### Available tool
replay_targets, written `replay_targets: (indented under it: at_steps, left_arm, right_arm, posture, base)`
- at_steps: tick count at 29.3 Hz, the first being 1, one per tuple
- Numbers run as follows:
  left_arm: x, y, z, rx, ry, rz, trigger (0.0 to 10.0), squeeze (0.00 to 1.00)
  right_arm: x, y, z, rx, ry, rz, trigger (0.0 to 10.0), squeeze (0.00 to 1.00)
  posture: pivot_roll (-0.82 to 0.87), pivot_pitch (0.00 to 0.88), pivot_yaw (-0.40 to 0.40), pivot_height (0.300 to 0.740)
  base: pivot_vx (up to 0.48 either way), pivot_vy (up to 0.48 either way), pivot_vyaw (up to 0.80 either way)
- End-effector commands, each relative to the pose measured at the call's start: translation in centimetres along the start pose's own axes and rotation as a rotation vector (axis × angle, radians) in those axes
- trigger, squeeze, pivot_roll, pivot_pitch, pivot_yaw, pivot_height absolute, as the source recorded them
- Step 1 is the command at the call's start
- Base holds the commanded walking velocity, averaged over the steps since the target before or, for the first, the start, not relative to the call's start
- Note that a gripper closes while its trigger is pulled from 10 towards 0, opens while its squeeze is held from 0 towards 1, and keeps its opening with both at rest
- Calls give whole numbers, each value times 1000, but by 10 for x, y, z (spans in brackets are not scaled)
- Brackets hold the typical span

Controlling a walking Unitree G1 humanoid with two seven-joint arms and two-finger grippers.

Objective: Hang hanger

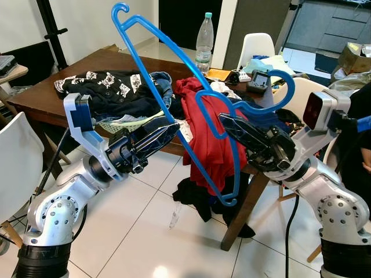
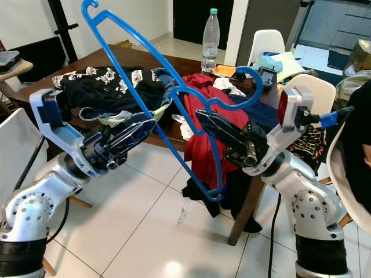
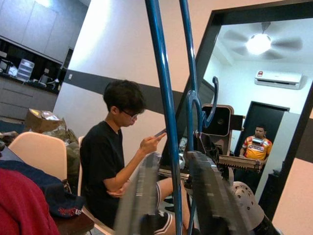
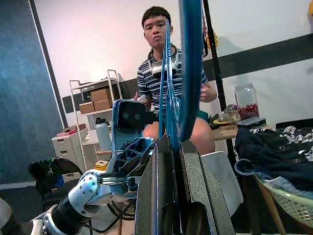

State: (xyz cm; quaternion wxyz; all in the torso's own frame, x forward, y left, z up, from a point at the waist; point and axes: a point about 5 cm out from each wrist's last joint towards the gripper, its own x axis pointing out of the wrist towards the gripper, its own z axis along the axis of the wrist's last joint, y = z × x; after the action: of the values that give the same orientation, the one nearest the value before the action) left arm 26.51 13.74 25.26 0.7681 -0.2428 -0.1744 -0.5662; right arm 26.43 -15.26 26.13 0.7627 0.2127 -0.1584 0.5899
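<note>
The blue hanger (image 1: 191, 104) hangs in the air in front of the brown table (image 1: 40, 92), tilted steeply, its hook (image 1: 120, 10) out to the right over the right gripper and its lower corner down near the red garment (image 1: 203, 139) that spills off the table's near edge. It looks like thin moulded plastic — light, springy, smooth enough to twist in a pinch — so I would judge the straight arms near the neck the safest place to hold, not the flexing curved ends. The right gripper (image 1: 229, 123) is clamped on one blue bar, its fingers pressed tight around it. The left gripper (image 1: 168, 128) reaches in from the other side with the hanger's bars running between its parted fingers, not squeezing as far as I can see. On the table lie a heap of dark clothes (image 1: 116, 87) and a water bottle (image 1: 204, 35) at its far edge; white chairs (image 1: 255, 43) stand beyond it, over pale glossy tiles. Two people sit nearby — one in a black shirt (image 3: 100, 156), one in stripes (image 4: 151, 73).
</note>
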Motion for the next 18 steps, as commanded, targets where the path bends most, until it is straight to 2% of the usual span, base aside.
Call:
replay_targets:
  at_steps: [1, 13, 14, 17, 18]
  left_arm:
    - [2, -5, 0, -8, 14, -46, 0, 0]
    - [0, -5, 6, -2, 20, -65, 0, 0]
    - [-2, -4, 10, 19, 16, -52, 0, 0]
    - [-2, -3, 12, 25, 12, -46, 0, 0]
    - [-2, -2, 13, 29, 7, -41, 0, 0]
  right_arm:
    - [3, 6, -2, 8, 19, 31, 0, 0]
    - [9, 11, -14, 30, 65, 54, 0, 0]
    - [9, 10, -20, 41, 95, 32, 10000, 161]
    - [9, 11, -22, 50, 101, 33, 10000, 161]
    - [10, 11, -23, 55, 100, 30, 10000, 816]
  posture:
    - [136, 31, -51, 740]
    - [137, 34, -52, 740]
    - [136, 34, -56, 740]
    - [136, 34, -56, 740]
    - [136, 34, -56, 740]
  base:
    - [0, 0, 0]
    - [0, 0, 0]
    - [0, 0, 0]
    - [0, 0, 0]
    - [0, 0, 0]
